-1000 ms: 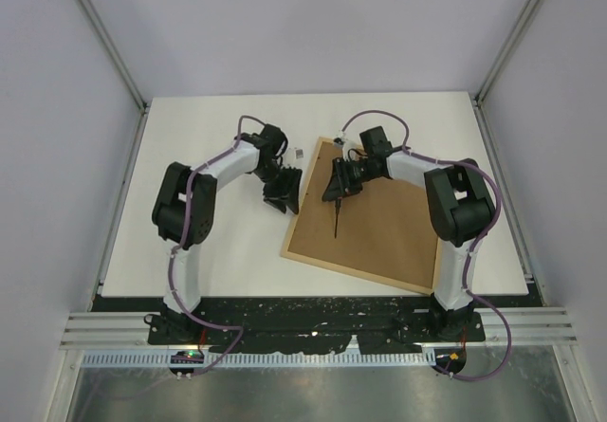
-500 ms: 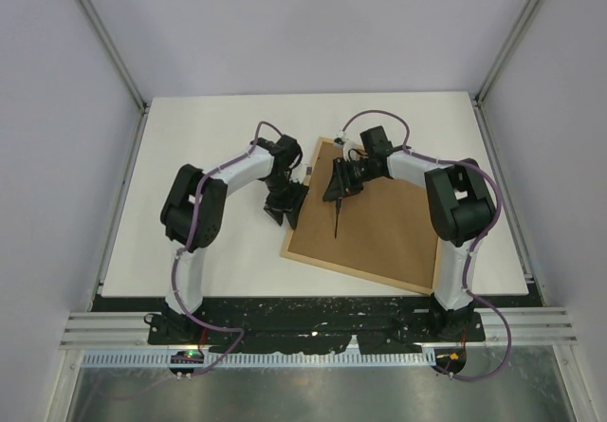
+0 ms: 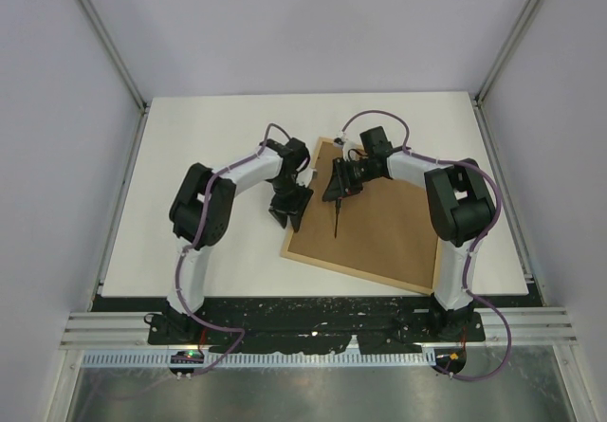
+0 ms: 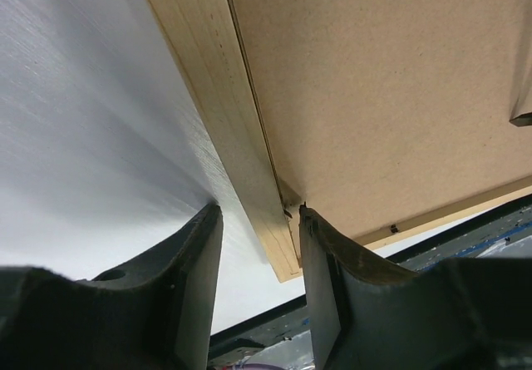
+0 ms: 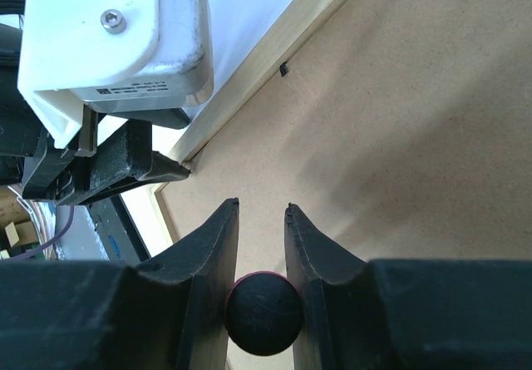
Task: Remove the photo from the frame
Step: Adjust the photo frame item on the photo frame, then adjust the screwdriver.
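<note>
The frame (image 3: 379,228) lies face down on the white table, its brown fibreboard back (image 5: 399,120) up. The photo is hidden under that back. My left gripper (image 3: 287,215) is open and stands astride the frame's left light-wood rail (image 4: 241,145) close to its near corner. One fingertip is over the table, the other at the board's edge (image 4: 259,210). My right gripper (image 3: 334,190) hovers over the back's upper left part, shut on a thin black tool (image 3: 337,221). The tool's round dark end (image 5: 264,313) sits between the fingers, whose tips (image 5: 263,208) stay apart.
Small black tabs (image 5: 283,69) (image 4: 392,228) sit along the frame's inner edge. The left wrist's white housing (image 5: 116,46) is close to my right gripper. The black base rail (image 3: 313,313) runs along the table's near edge.
My left arm has turned a little, bringing its gripper slightly lower and closer to the near end of the frame's left rail. The right arm and its tool have not moved.
</note>
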Motion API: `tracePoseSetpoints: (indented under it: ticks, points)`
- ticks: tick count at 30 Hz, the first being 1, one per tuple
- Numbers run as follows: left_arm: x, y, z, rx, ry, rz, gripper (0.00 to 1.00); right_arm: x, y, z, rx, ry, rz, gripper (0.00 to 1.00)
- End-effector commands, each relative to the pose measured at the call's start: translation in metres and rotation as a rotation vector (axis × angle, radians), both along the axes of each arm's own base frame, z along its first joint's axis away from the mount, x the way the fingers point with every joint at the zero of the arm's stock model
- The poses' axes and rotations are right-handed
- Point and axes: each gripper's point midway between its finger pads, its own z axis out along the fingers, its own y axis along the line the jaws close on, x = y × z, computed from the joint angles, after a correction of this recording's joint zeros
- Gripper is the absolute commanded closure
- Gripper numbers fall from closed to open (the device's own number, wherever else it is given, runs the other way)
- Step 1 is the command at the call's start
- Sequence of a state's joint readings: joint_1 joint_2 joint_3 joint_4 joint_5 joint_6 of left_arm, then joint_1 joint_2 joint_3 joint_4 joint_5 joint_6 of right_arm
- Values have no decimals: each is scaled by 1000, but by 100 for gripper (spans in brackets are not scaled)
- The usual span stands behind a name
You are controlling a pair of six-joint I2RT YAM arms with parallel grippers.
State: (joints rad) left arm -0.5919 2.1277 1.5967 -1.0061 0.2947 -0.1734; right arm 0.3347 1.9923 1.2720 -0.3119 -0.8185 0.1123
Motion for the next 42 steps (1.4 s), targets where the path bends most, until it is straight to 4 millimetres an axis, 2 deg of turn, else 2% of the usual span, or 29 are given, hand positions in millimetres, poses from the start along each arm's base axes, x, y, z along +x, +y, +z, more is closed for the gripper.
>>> tracePoseSetpoints:
  ticks: [1,8,10,11,12,20,27,29,31,36,37,39,40,42]
  points:
    - [7,-3,-3,21,-19,-11,56,4,-6,-10,-55,-82,20,92]
    - [7,-2,-8,43,-12,-14,69,3,-6,-9,-53,-86,22,92]
    - [7,-3,-7,32,-11,-17,83,4,-7,-9,-54,-88,22,92]
    - [7,-4,-6,22,-9,-18,95,4,-6,-9,-52,-89,25,92]
    - [6,-4,-5,5,-7,-15,100,3,-6,-9,-53,-86,27,92]
    - [6,-15,8,-226,4,63,100,4,-4,-14,-49,-65,38,92]
    - [11,-20,15,-373,32,173,100,20,4,-12,-33,-68,47,92]
    - [15,-19,21,-420,20,204,100,28,7,-6,-16,-70,49,92]
    - [21,-18,33,-477,1,229,100,36,11,9,14,-83,45,92]
    - [43,-7,74,-560,-102,259,100,65,11,60,90,-148,17,92]
    - [49,-3,84,-574,-129,260,96,67,11,68,99,-150,10,92]
    - [58,1,104,-602,-162,247,76,73,7,87,127,-156,-6,92]
    - [62,1,115,-624,-179,232,66,75,6,96,146,-154,-12,92]
    - [67,-8,144,-722,-196,168,56,77,3,114,184,-146,-26,92]
